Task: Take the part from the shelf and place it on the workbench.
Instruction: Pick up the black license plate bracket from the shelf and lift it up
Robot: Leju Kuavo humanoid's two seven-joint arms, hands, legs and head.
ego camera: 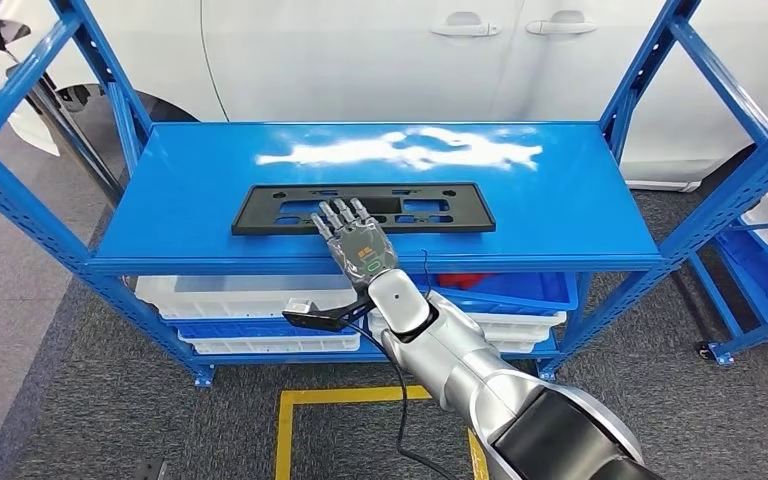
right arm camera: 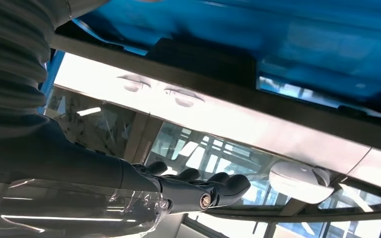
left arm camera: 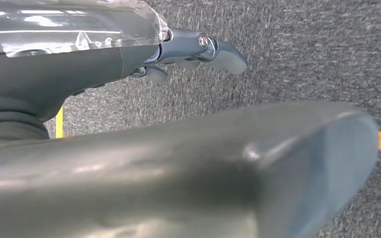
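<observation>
The right hand [ego camera: 352, 232] is reaching flat, fingers extended and grasping nothing; the black part [ego camera: 260, 212] is lying under its fingertips; the left hand [left arm camera: 198, 49] is hanging released.

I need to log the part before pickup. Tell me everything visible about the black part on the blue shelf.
The black part is a long, flat, thin frame, matte like plastic, with several rectangular cut-outs and small holes. It lies flat on the top level of the blue shelf, lengthwise along it, nearer the front edge. The right hand, fingers extended, reaches over its near long edge around the middle. Whether the fingers actually press on it cannot be told. The part is not lifted.
</observation>
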